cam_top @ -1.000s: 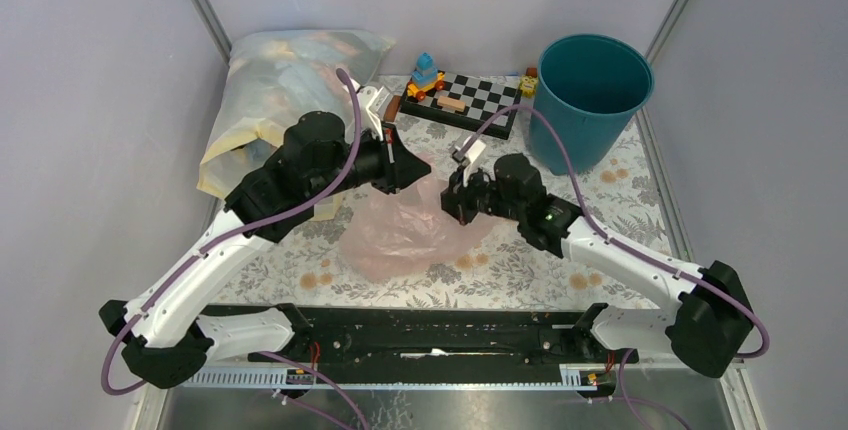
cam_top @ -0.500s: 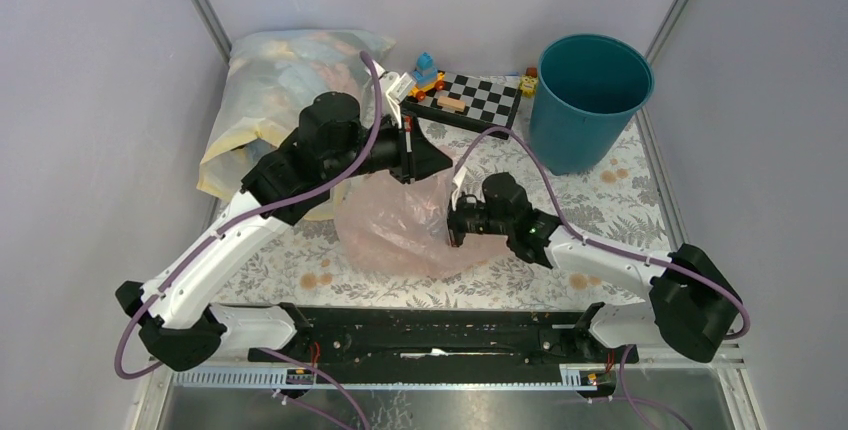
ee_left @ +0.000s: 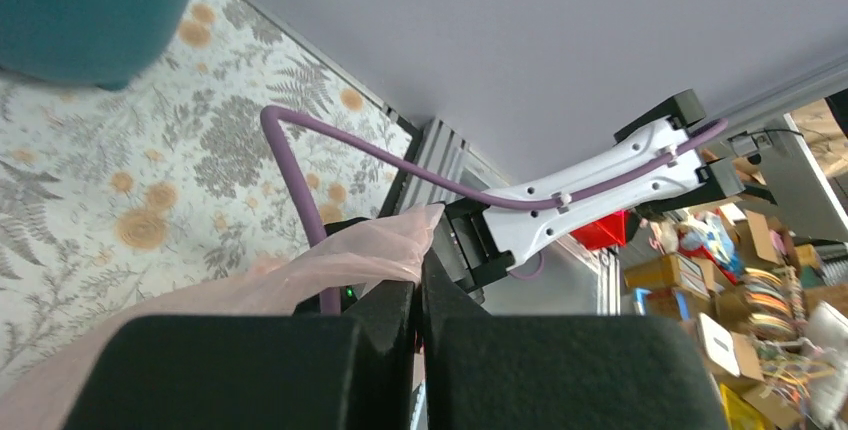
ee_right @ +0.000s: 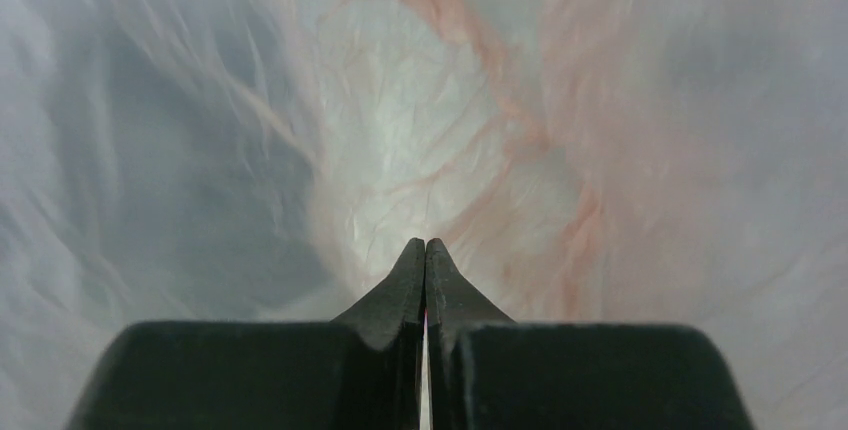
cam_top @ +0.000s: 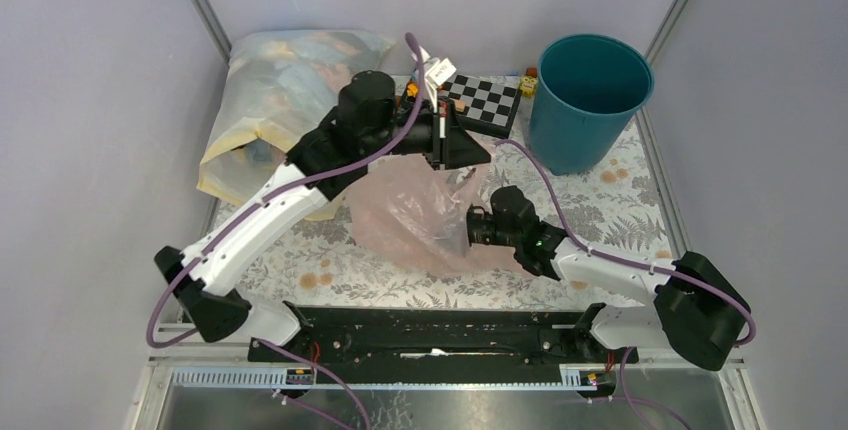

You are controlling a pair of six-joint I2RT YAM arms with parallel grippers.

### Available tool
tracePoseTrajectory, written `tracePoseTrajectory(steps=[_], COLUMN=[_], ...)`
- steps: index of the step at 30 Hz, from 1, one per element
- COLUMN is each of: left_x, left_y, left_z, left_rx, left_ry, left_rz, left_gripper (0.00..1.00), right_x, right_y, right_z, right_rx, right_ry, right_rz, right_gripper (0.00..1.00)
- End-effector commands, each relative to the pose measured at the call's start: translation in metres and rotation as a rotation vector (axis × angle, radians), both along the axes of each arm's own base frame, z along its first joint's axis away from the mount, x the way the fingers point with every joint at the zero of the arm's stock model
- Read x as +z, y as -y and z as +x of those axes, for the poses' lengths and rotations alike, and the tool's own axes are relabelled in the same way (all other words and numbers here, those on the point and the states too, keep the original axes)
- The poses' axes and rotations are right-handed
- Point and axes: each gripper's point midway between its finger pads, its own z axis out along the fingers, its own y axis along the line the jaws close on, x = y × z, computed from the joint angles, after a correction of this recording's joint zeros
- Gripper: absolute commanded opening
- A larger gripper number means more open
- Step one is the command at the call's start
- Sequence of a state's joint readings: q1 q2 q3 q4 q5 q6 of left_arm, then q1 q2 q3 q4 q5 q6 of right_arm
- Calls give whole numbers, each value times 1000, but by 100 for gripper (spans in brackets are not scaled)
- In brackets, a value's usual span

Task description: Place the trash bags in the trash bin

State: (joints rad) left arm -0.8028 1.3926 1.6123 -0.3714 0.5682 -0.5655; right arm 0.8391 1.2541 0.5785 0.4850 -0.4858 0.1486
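The trash bag (cam_top: 405,215) is held partly above the desk (cam_top: 620,190), pinched at its top edge by the closed left gripper (cam_top: 478,150), with the closed right gripper (cam_top: 470,230) reaching inside the bag. The trash bin (cam_top: 590,100) is seen rightward and farther back, nearer the left gripper.

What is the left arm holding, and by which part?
The pink trash bag. The left tool pinches a raised edge of its film. The right tool is closed and reaches inside the bag, holding nothing.
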Motion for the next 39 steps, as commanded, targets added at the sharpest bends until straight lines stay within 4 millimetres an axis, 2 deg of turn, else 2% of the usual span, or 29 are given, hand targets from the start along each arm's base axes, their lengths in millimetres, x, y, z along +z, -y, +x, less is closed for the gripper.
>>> tracePoseTrajectory(steps=[1,6,9,13,17,20,22,26,31,34,39], left_x=[16,8,12,21,31,39,49,71,101,118,133], left_y=[11,4,1,9,19,21,19,13,2,-5,-15], left_z=[-9,1,5,-3,-21,-30,-36,-44,-53,-59,-69], left_rx=[-94,-17,21,-52,-174,-202,-216,-227,-227,-227,-233], left_ry=[-1,31,54,26,-25,-24,-18,6,49,71,74], left_rz=[-61,-23,-38,-91,-151,-182,-210,-262,-307,-329,-359], left_gripper=[0,0,0,0,0,0,0,0,0,0,0], right_x=[30,36,40,38,34,31,26,2,-34,-47,-63], right_y=[-5,9,15,11,4,-3,-10,-15,-6,0,7], right_z=[8,14,7,2,8,14,17,26,47,55,63], right_rx=[-27,-121,-121,-76,-73,-73,-65,-96,-224,-279,-333], right_ry=[91,113,128,114,109,103,90,50,15,6,-3], right_rz=[53,68,86,79,66,61,55,29,-76,-117,-169], right_gripper=[0,0,0,0,0,0,0,0,0,0,0])
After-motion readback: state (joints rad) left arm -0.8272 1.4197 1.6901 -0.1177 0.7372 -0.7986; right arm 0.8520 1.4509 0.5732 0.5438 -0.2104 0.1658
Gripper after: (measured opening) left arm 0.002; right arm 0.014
